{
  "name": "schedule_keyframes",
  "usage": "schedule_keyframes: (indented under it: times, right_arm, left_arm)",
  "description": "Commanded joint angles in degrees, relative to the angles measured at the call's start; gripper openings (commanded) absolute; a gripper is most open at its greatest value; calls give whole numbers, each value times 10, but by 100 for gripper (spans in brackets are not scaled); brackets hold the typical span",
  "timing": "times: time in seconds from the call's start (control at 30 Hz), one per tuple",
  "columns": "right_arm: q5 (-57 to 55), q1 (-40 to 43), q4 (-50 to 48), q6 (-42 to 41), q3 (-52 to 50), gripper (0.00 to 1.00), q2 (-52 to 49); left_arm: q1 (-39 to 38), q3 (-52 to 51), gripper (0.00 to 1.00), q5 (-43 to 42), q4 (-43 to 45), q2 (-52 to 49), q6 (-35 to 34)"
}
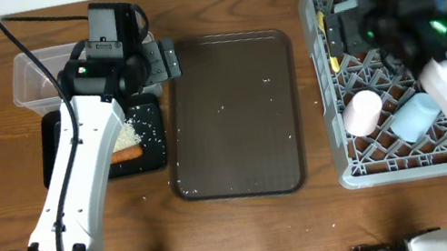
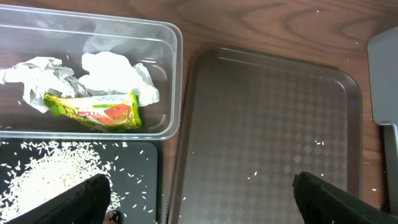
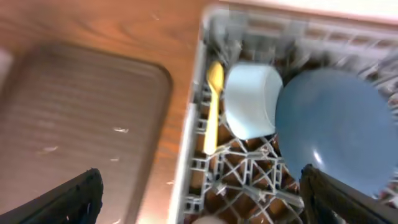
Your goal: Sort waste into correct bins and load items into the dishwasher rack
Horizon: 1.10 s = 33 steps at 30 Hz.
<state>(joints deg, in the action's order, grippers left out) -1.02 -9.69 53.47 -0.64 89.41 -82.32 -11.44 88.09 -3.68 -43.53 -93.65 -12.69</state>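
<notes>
The clear bin [image 2: 175, 74] holds crumpled white tissue [image 2: 112, 71] and the printed wrapper [image 2: 93, 111]. The black bin [image 1: 153, 156] below it holds loose rice [image 2: 43, 180] and the orange stick [image 1: 125, 154]. My left gripper [image 2: 199, 196] is open and empty, above the black bin's right edge and the tray's left rim. The grey dishwasher rack [image 1: 326, 80] holds the pink cup [image 1: 361, 110], light blue cup [image 1: 414, 118], yellow spoon [image 3: 213, 106], pale bowl [image 3: 250, 99] and blue plate [image 3: 333, 130]. My right gripper [image 3: 199, 196] is open and empty over the rack's left edge.
The dark-brown serving tray [image 1: 235, 114] lies between the bins and the rack, with a few scattered rice grains on it. It also shows in the left wrist view [image 2: 267, 124]. The left arm covers part of both bins in the overhead view.
</notes>
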Motion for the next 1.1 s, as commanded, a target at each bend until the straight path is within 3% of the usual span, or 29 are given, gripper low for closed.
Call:
schedule_keyframes:
  times: [0.0, 0.37, 0.63, 0.83, 1.07]
  right_arm:
    - [13, -28, 39, -2, 6, 99, 64]
    - [23, -51, 207, -16, 6, 99, 217]
    - [-86, -27, 206, -51, -22, 99, 315]
    - [-118, 36, 56, -27, -181, 99, 411]
    - [21, 122, -205, 20, -481, 99, 579]
  left_arm:
    - [1, 1, 96, 3, -2, -7, -1]
    - [1, 1, 96, 3, -2, -7, -1]
    - [1, 1, 96, 3, -2, -7, -1]
    - [1, 1, 96, 3, -2, -7, -1]
    - [1, 1, 96, 3, -2, -7, -1]
